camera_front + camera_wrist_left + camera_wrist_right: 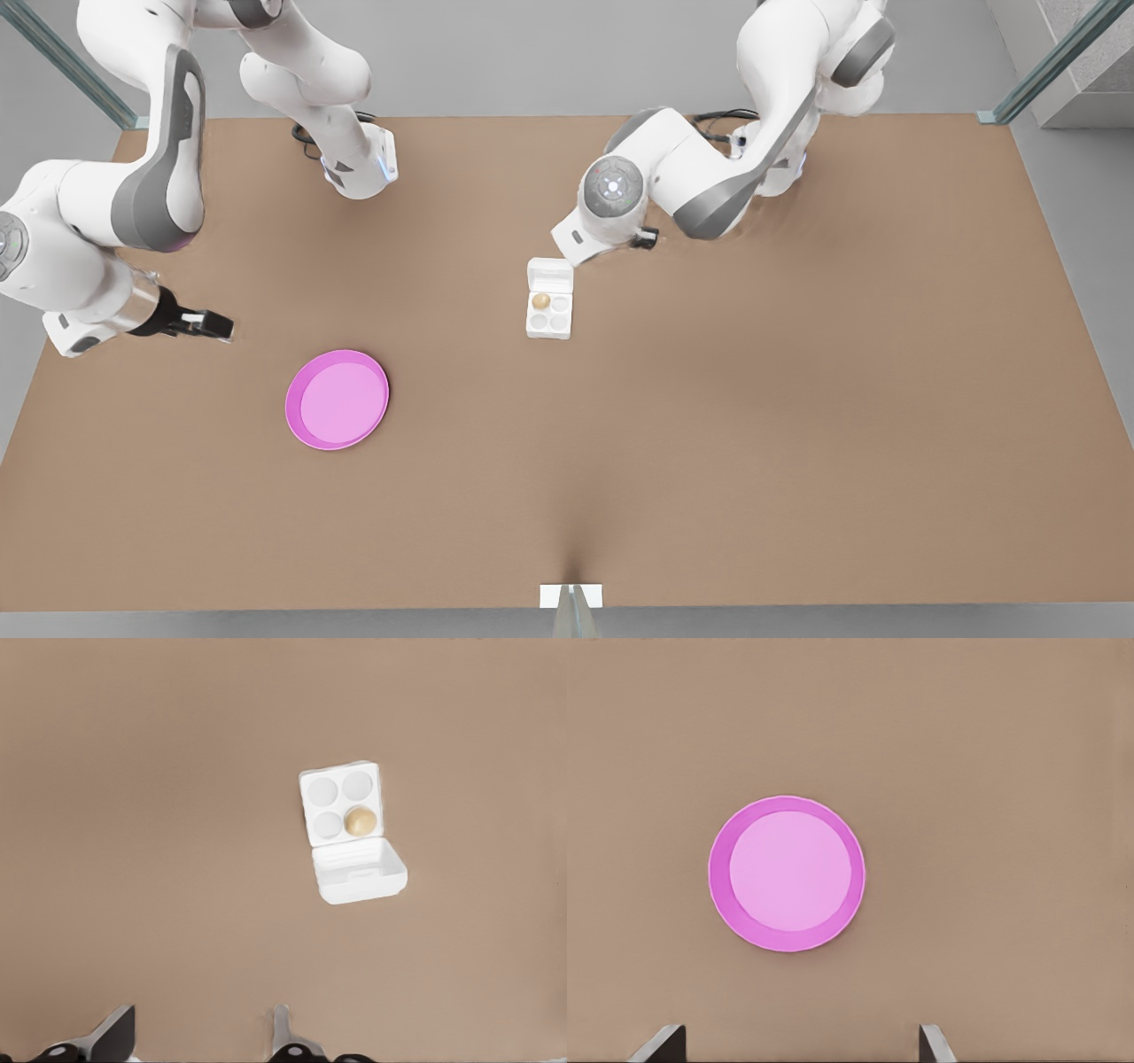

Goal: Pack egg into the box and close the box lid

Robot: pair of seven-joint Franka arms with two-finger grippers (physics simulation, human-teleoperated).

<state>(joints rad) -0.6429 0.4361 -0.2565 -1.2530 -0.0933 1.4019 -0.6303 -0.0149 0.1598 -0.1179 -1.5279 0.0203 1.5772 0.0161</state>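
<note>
With the small tan-brown egg seated in one cup of the white four-cup carton, its white hinged lid lies open; left gripper nearby and right gripper, near the round pink plate, both spread, empty.

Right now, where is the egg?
The egg sits in one cup of the open box, the cup next to the box lid, near the table's middle in the front view.

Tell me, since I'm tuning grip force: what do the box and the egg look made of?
The box looks like matte white foam or moulded plastic, with soft rounded edges and no gloss. The egg looks hard, a smooth tan shell with a faint sheen. Being renders, neither is certain.
</note>
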